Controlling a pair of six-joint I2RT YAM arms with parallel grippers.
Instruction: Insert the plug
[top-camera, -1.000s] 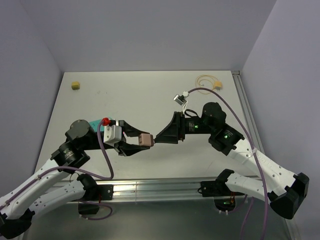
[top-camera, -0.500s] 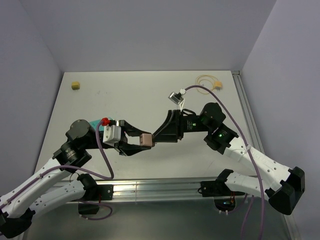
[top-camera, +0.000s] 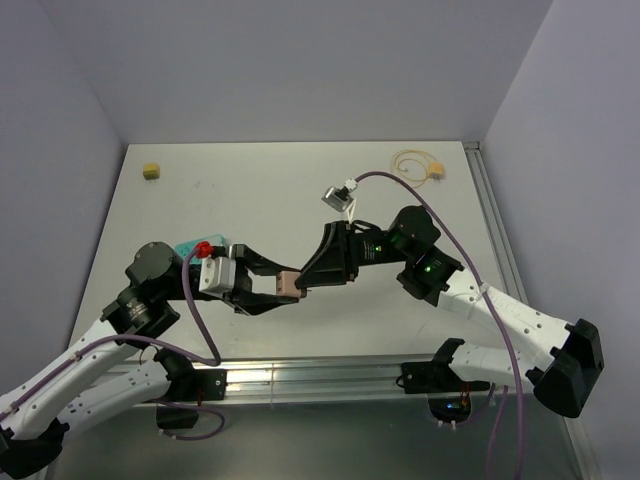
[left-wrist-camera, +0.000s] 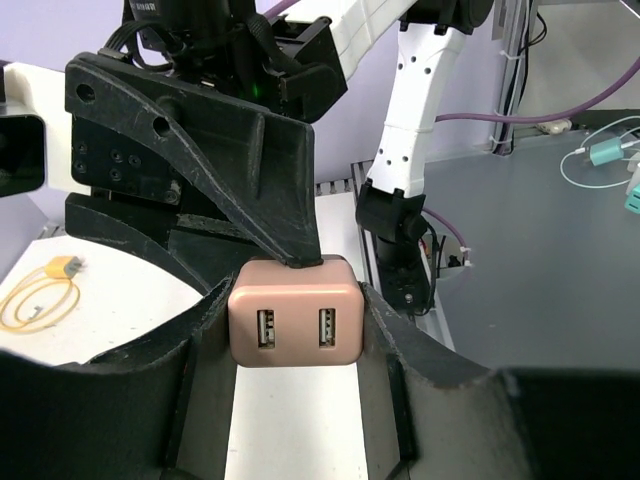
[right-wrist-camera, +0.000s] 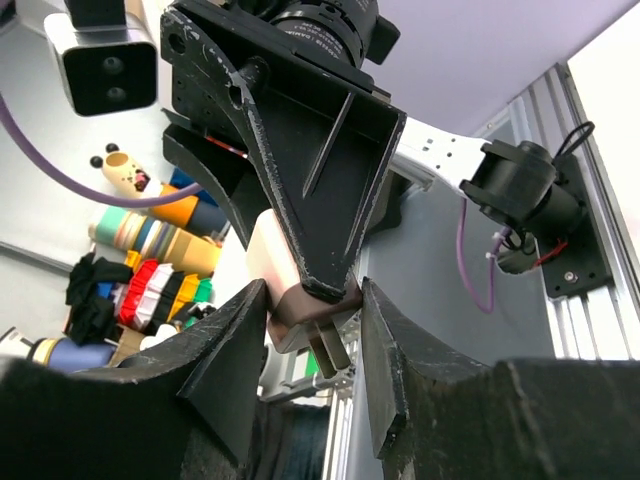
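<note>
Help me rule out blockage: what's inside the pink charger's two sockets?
Each socket of the rounded pink plastic charger block shows a pale tongue, nothing plugged in; deeper inside is too dark to see.

From above, the plug (top-camera: 436, 171) is too small to make out its face. In the left wrist view the yellow cable (left-wrist-camera: 40, 290) runs off the left edge. The teal block (top-camera: 186, 246) lies mostly under the left arm (top-camera: 150, 280), with only a sliver showing. The pink adapter (left-wrist-camera: 295, 312) has its flanks buried in the left end effector (left-wrist-camera: 295, 300). Seen from the right wrist, its ports face away, and whether the right end effector (right-wrist-camera: 313, 320) truly presses on it, I cannot tell. The left arm is cut off at the top view's lower left corner.
</note>
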